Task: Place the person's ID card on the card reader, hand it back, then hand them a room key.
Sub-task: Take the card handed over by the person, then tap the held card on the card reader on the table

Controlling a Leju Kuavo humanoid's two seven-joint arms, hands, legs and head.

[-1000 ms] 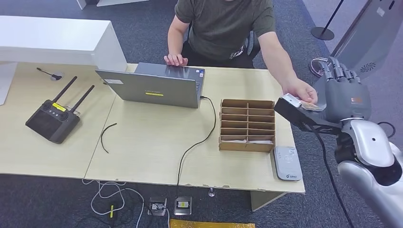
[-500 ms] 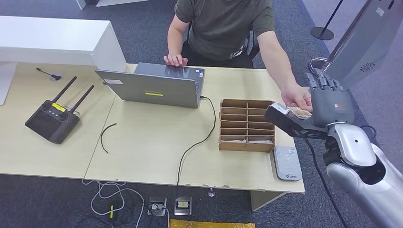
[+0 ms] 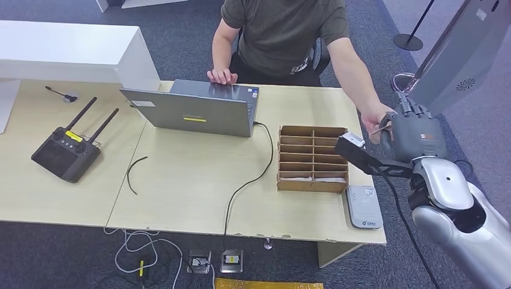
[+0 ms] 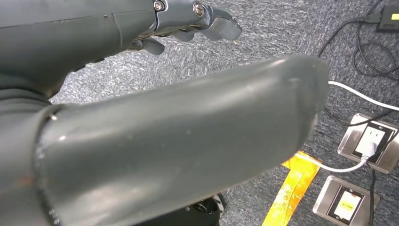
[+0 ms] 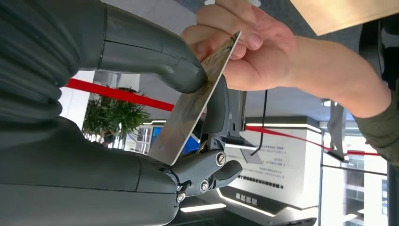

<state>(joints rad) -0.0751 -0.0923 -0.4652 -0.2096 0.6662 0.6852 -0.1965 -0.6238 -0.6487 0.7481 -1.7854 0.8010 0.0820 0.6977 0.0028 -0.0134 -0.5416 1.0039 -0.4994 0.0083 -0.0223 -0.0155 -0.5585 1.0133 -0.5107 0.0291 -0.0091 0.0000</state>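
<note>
Fingers of my right hand (image 5: pixel 141 155) have closed since a second ago: then the hand was raised and spread beside the person's hand, with the card lying flat at it; now my thumb (image 5: pixel 155 61) and a finger pinch the card (image 5: pixel 195 103), which stands on edge between them. The right wrist view shows the person's hand (image 5: pixel 244 52) gripping the far end of it too, so both of us hold it and the handover is not finished. In the head view my right hand (image 3: pixel 413 135) has dropped lower, meeting theirs just off the corner. I judge this to be the taking of the ID card, with the reader step next. The reader (image 3: pixel 364 206) lies on the table (image 3: pixel 181 186) near me, beside the cardboard tray (image 3: pixel 313 158), untouched. My left hand (image 4: pixel 188 19) hangs over the carpet with fingers open, holding nothing. Farther off, the person sits behind the laptop (image 3: pixel 193 111).
</note>
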